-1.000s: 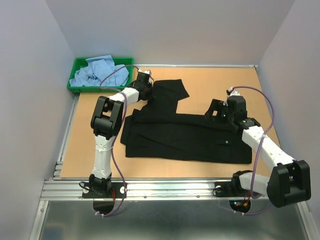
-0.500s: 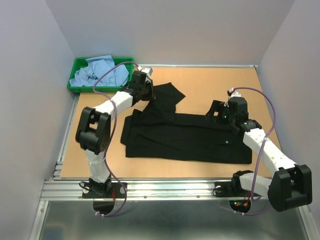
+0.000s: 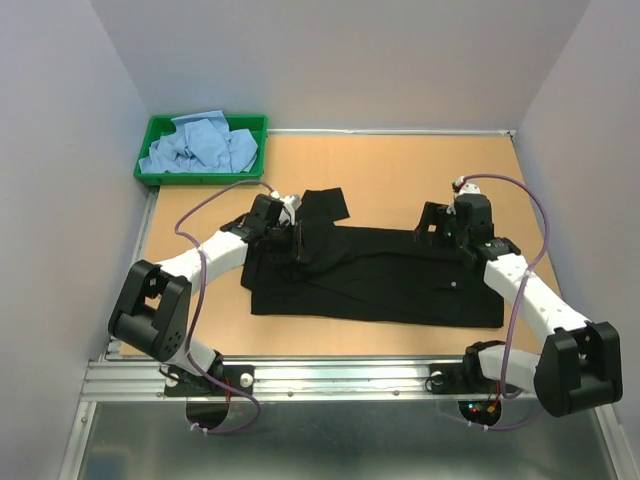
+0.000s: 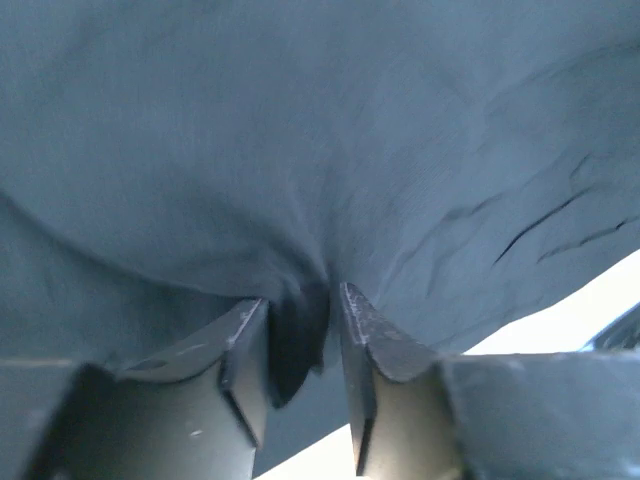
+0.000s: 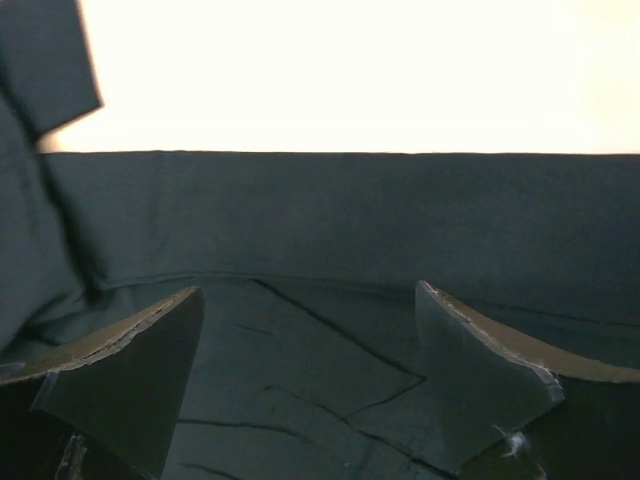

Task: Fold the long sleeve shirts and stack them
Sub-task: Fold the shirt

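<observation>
At the far left corner, the green tray (image 3: 150, 172) holds the light blue shirts (image 3: 200, 145) in a crumpled heap. Nothing touches them.

Your left gripper (image 3: 297, 240) sits low over the left end of the black shirt (image 3: 400, 280), which lies spread lengthwise on the surface (image 3: 400, 170). In the wrist view its fingers (image 4: 245, 350) stand a narrow gap apart, with a pucker of black cloth drawn down between the tips. You cannot tell from this whether the cloth is clamped or only lying in the gap.

Your right gripper (image 3: 430, 222) hangs over the shirt's far edge towards the right end. Its fingers (image 5: 130, 360) are spread wide, with cloth below them and nothing between them.

A second ago the left gripper was out near the tray with the sleeve stretched towards it. It has since come in over the shirt body, and the sleeve now lies doubled over the shirt's left end. The right arm has not moved.
</observation>
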